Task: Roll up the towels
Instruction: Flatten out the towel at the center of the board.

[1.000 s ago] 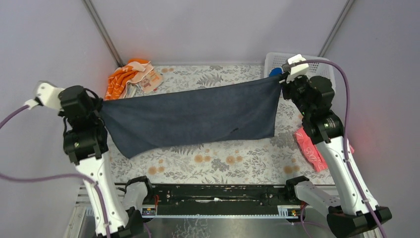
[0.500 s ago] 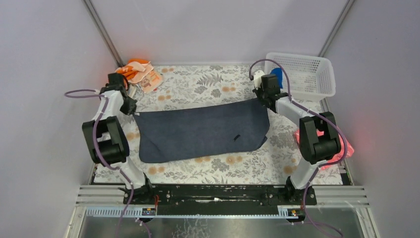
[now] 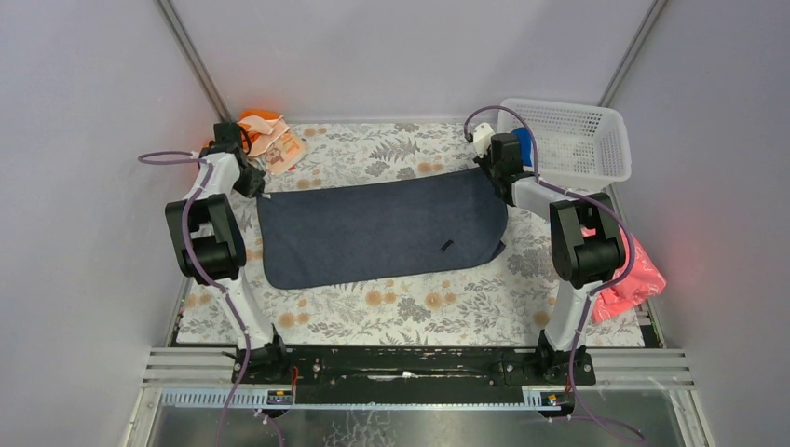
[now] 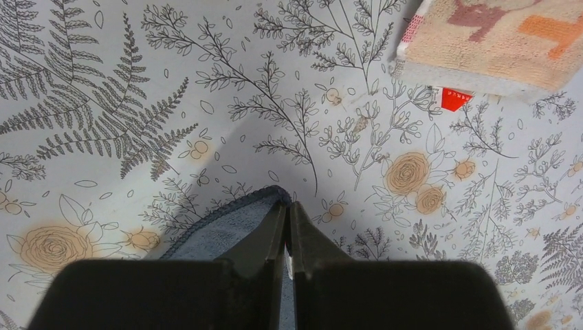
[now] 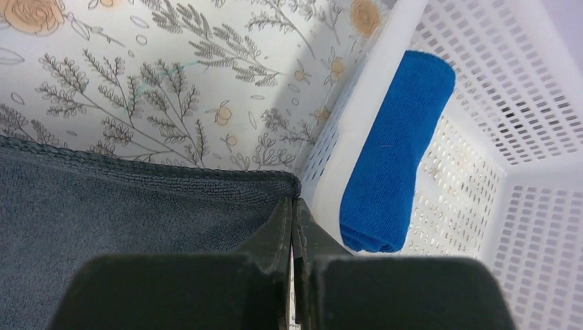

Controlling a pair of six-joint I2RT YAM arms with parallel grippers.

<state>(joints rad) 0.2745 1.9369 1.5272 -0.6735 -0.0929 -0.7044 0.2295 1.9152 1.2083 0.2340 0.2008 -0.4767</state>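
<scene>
Table [image 3: 410, 307]: one, floral cover.
Grey towel [image 3: 377, 228]: one, spread flat mid-table.
Basket [image 3: 578, 140]: one, far right.
Grippers: two; left gripper [image 4: 287, 206] and right gripper [image 5: 294, 201] each pinch a far corner of the Grey towel.
Extras: two; orange cloth [image 3: 265, 135] far left, pink bundle [image 3: 629, 289] near right.
Blue towel [image 5: 395, 151]: one, rolled, inside the basket.

Black-and-white arms [image 3: 212, 244] trail purple cables [image 3: 168, 156] (pincers [image 4: 287, 223] seemingly black).

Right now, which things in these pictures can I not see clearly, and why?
- Pink item: top view, the right arm covers part; its kind is unclear.
- Blue towel: top view, mostly behind the right arm.
- Orange cloth: left wrist view, cut off by the top edge.
- Dark mark on the grey towel: top view, too small to identify.
</scene>
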